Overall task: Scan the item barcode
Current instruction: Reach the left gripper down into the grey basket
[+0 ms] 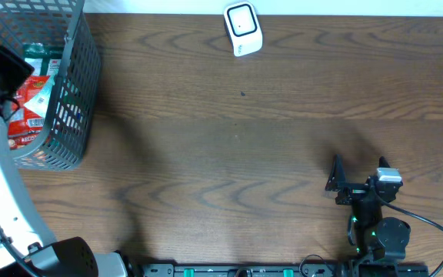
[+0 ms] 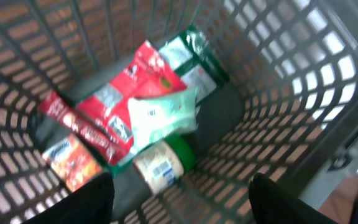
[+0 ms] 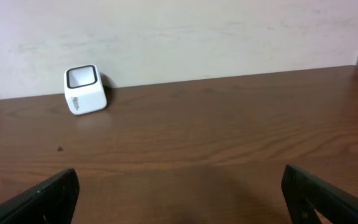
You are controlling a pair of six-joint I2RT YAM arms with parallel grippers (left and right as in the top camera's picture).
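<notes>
In basket (image 2: pixel 278 93): red packet (image 2: pixel 114 106), white pouch (image 2: pixel 163 113), green-capped jar (image 2: pixel 165 165).

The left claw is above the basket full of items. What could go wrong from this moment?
1. In the dark grey plastic mesh basket the items overlap: the pale green soft pack lies on the red foil packet, beside the green-lidded jar, so the open left claw may pinch two at once.
2. The small white cube scanner stands far from the basket; a weak grip could drop the item on the way.
</notes>
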